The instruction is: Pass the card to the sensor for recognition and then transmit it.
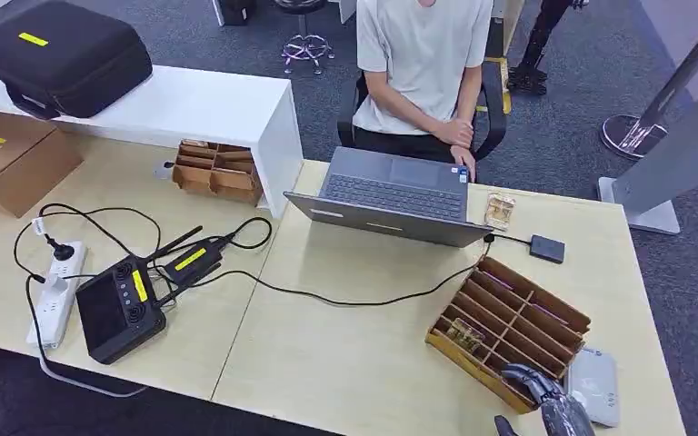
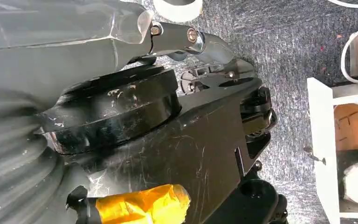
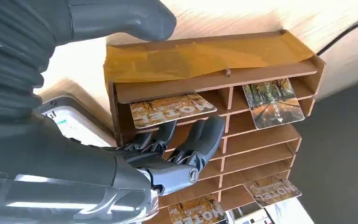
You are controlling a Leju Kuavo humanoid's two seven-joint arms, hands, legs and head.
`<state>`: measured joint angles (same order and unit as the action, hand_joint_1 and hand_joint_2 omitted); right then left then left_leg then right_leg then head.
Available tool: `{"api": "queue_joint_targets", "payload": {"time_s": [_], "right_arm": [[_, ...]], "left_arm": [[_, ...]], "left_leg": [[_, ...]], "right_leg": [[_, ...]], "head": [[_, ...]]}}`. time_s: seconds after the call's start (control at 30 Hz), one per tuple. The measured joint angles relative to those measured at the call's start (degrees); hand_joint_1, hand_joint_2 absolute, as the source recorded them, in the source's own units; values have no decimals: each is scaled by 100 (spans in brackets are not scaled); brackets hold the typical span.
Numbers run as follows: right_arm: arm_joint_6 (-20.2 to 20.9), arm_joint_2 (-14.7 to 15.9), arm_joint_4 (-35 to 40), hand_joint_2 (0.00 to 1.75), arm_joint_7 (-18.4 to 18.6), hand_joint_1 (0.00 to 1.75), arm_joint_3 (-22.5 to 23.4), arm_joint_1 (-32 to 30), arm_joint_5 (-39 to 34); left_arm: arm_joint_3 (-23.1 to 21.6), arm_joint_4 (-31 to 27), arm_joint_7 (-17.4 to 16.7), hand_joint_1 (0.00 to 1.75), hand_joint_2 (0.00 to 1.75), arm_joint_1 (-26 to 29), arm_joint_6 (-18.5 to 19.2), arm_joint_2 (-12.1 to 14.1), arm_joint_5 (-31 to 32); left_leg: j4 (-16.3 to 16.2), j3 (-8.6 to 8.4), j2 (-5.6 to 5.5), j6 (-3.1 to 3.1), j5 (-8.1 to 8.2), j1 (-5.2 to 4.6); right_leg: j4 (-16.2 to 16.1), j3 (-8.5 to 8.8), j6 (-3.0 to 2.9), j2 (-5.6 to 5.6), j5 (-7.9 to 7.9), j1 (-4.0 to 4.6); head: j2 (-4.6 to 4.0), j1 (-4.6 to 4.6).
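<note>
At the bottom right of the head view the right hand (image 1: 545, 400) comes up over the table's near edge, its dark fingers (image 1: 523, 376) reaching the near corner of a wooden slotted card rack (image 1: 545, 309) that lies slanted on the light wooden table (image 1: 345, 345). In the right wrist view the same right hand (image 3: 177, 154) has its fingers (image 3: 205, 137) stretched toward the rack's (image 3: 261, 144) open slots, the tips just under a hotel card (image 3: 172, 109) that sticks out of the slot next to the taped end; the thumb (image 3: 121, 18) is spread well away, and I cannot tell whether the fingers touch the card; nothing is clasped in the hand. More cards sit in other slots, one patterned card (image 3: 270, 101) beside the first.

Just right of the rack in the head view lies a grey-white card reader (image 1: 595, 386), partly behind the hand. Left of centre sit a black handheld controller (image 1: 118, 309), a white power strip (image 1: 54, 291) and black cables (image 1: 327, 295).

Further back stands an open grey laptop (image 1: 391, 195), with a small black box (image 1: 546, 248) to its right. Behind it a person in a white T-shirt (image 1: 423, 54) sits on a chair, hands (image 1: 459, 136) together at the laptop's edge. At upper left a black case (image 1: 59, 54) rests on a white shelf (image 1: 200, 104), a cardboard box (image 1: 9, 159) beneath it.

The left wrist view does not show how the left hand's fingers lie, so its state cannot be told.
</note>
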<state>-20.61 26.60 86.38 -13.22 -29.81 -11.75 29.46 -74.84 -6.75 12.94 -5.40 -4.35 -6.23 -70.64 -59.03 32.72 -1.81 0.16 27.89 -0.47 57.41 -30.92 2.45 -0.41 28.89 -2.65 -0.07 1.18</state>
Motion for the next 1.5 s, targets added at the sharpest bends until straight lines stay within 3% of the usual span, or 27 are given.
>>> {"api": "queue_joint_targets", "payload": {"time_s": [0.1,0.13,0.27,0.3,0.33,0.37,0.4,0.43,1.5], "right_arm": [[4,0,0,175,0,56,0,0,-7],[4,0,0,175,0,175,0,0,-9],[4,0,0,175,-2,175,4,4,-20],[2,0,0,175,-2,131,7,5,-26],[-7,0,0,175,-2,44,9,3,-26],[-13,0,0,175,-2,44,11,0,-26],[-13,0,0,175,-2,72,11,-12,-24],[-15,0,0,175,0,175,11,-21,-17],[-13,-2,17,175,-68,175,44,-24,-76]], "left_arm": [[0,0,-2,0,175,0,2,0,0],[0,0,-4,0,175,0,2,0,-2],[0,0,9,0,175,-1,7,0,39],[0,0,33,0,175,2,4,0,35],[0,0,70,0,175,6,2,0,22],[0,0,83,0,175,12,0,0,18],[0,0,87,0,175,16,-2,0,15],[0,0,87,0,175,16,0,0,13],[0,0,39,0,175,10,-7,0,35]], "left_leg": [[0,0,0,0,0,0],[0,0,0,0,0,0],[0,0,-1,0,0,0],[0,0,-1,0,0,0],[0,0,-1,0,0,0],[0,0,-1,0,0,0],[0,0,0,0,0,0],[0,1,0,0,0,0],[0,-1,0,0,0,0]], "right_leg": [[0,0,0,0,0,0],[0,0,0,0,0,0],[0,0,0,-1,0,0],[0,0,0,-1,0,0],[0,0,0,-1,0,0],[0,0,0,0,0,0],[0,0,0,0,0,0],[0,-1,0,0,0,0],[0,-1,0,0,0,0]], "head": [[0,0],[0,0],[0,0],[0,0],[0,0],[0,0],[0,0],[0,2],[0,0]]}}
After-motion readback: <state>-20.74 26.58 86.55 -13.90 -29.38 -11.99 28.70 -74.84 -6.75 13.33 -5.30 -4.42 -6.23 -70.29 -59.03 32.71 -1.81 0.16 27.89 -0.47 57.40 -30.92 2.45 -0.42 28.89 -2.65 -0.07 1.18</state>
